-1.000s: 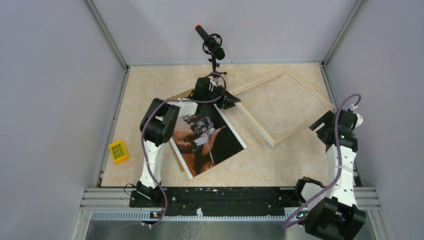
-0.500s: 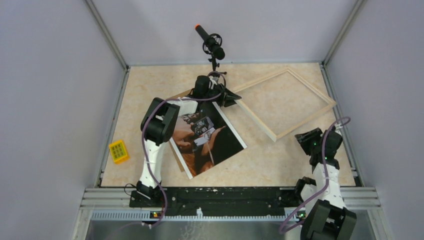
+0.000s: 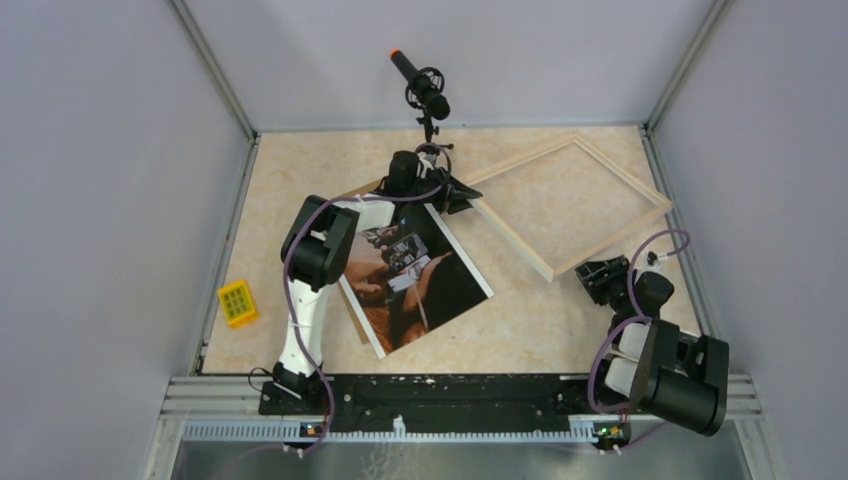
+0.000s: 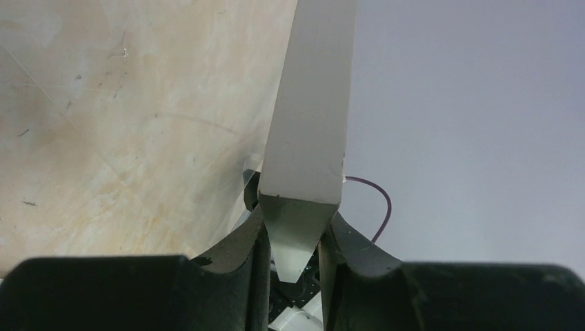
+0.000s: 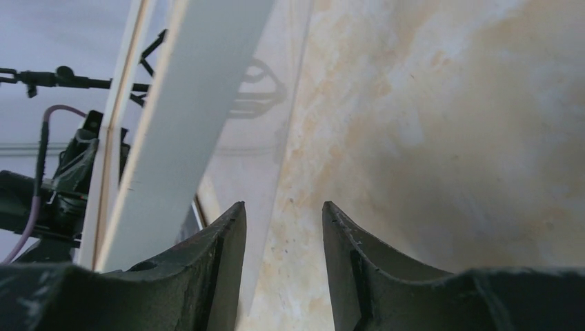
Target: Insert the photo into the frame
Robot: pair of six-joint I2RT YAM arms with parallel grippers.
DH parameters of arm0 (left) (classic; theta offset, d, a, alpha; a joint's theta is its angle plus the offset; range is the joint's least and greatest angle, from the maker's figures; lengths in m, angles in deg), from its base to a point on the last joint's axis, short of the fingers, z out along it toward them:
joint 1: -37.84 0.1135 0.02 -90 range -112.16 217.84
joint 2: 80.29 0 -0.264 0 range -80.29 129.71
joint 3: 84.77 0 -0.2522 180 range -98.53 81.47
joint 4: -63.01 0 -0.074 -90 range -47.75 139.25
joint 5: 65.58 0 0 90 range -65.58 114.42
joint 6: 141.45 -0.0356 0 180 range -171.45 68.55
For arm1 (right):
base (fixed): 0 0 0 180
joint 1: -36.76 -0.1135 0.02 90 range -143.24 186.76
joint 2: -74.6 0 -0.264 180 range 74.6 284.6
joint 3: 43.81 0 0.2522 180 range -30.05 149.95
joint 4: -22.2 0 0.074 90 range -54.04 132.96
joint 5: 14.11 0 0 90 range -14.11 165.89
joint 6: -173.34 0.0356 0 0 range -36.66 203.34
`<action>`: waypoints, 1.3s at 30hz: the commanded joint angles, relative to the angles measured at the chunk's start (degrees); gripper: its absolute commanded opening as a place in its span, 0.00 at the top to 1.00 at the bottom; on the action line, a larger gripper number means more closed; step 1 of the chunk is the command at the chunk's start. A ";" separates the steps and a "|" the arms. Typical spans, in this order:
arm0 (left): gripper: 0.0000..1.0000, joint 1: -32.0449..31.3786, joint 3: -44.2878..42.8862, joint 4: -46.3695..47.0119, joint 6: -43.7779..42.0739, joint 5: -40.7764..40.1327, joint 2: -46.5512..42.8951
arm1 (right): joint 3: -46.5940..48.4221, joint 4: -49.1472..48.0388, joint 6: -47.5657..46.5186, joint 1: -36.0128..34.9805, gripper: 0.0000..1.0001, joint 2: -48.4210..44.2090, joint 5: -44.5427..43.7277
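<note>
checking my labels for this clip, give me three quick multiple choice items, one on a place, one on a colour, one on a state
1. Where does the yellow block lie?
A) left of the photo, apart from it
B) on top of the photo
C) inside the frame

2. What colour is the tip of the microphone?
A) green
B) orange
C) blue

3. What do the left jaws hold?
A) nothing
B) the photo
C) a corner of the frame

Answers:
1 A, the top view shows bare table between the block and the photo.
2 B, its far end shows orange against the grey wall.
3 C, the left wrist view shows the pale corner pinched between them.
</note>
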 commanded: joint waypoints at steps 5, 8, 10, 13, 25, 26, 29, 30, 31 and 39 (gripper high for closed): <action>1.00 0.67 -1.52 1.65 5.88 1.08 -1.61 | 1.74 -19.43 4.98 0.48 0.58 7.29 1.73; 1.00 0.54 -1.49 2.32 6.73 1.47 -1.85 | 2.00 -23.78 6.53 0.42 0.58 11.41 0.72; 1.00 0.39 -1.57 2.51 7.07 1.66 -1.99 | 2.16 -28.24 7.78 0.37 0.60 14.37 0.45; 1.00 0.23 -1.42 3.03 7.82 1.85 -2.13 | 3.33 -33.60 8.77 0.39 0.61 18.50 0.20; 1.00 -1.96 -2.16 4.45 9.35 -0.17 -1.97 | 5.29 -51.53 17.56 -4.12 0.80 34.21 -4.84; 1.00 -2.00 -2.13 4.74 9.57 -0.51 -1.97 | 4.93 -51.75 18.08 -4.08 0.85 34.59 -5.30; 1.00 -2.22 -2.24 7.07 10.67 -1.29 -1.44 | 5.23 -46.65 19.87 -4.01 0.99 34.33 -5.18; 1.00 -2.20 -2.26 7.53 10.82 -1.72 -1.32 | 5.29 -43.23 21.27 -4.05 1.00 33.88 -4.60; 1.00 -2.19 -2.20 8.48 11.13 -2.26 -1.17 | 5.23 -41.95 22.43 -4.05 1.00 33.35 -3.80; 1.00 -3.40 -3.71 14.48 13.80 -4.91 0.36 | 6.62 -18.64 24.98 -3.90 1.00 18.92 6.34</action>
